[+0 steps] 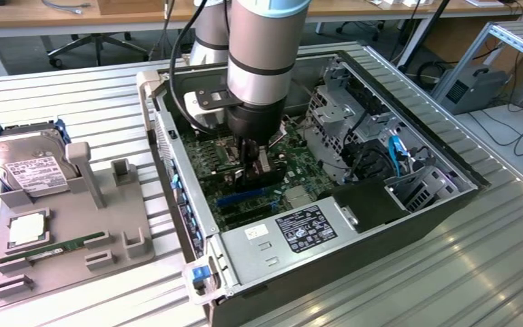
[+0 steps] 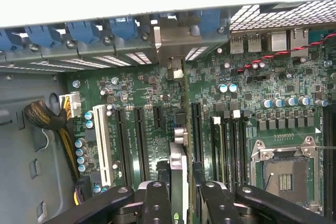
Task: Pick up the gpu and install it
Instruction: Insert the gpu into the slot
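The gripper (image 2: 181, 195) is clamped on the gpu (image 2: 178, 129), held edge-on inside the open case (image 1: 425, 204); the card stands upright over the motherboard (image 2: 252, 93), its bracket up against the rear slot openings; outside, at the exterior view's left, a hard drive (image 1: 27, 163) sits on a grey tray (image 1: 125, 225).

Computer case (image 1: 443, 204): matt dark sheet metal with perforated grey panels. Motherboard (image 2: 247, 93): green board, glossy silver capacitors. Gpu (image 2: 178, 166): silver metal bracket edge. Gripper (image 2: 182, 192): matt black fingers. Table (image 1: 479, 272): ribbed brushed aluminium. Fixture tray (image 1: 107, 204): matt grey plastic.
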